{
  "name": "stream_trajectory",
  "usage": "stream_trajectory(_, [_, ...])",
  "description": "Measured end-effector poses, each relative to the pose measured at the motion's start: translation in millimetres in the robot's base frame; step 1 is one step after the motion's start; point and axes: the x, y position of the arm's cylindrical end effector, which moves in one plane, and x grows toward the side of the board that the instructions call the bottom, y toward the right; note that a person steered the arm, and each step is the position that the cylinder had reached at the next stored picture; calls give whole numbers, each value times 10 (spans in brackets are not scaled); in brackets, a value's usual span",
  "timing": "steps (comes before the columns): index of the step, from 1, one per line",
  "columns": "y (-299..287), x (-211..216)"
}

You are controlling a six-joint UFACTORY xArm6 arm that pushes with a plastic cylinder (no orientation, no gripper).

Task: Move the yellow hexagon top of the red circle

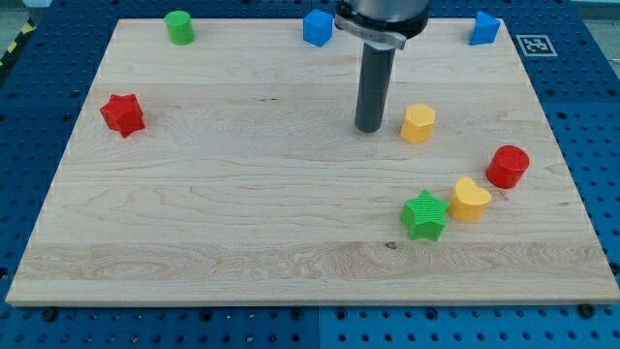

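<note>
The yellow hexagon (418,123) lies right of the board's centre. The red circle (508,166) lies to its lower right, near the board's right edge. My tip (367,127) rests on the board just left of the yellow hexagon, a small gap between them. The dark rod rises from the tip to the view's top.
A yellow heart-like block (470,200) and a green star (424,214) lie below the hexagon, left of the red circle. A red star (122,113) is at the left. A green cylinder (179,26) and two blue blocks (318,27) (484,28) line the top edge.
</note>
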Motion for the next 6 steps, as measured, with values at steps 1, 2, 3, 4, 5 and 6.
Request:
stream_trajectory(1, [212, 3])
stream_trajectory(2, [526, 9])
stream_trajectory(3, [650, 123])
stream_trajectory(4, [636, 225])
stream_trajectory(5, [639, 225])
stream_trajectory(6, [801, 225])
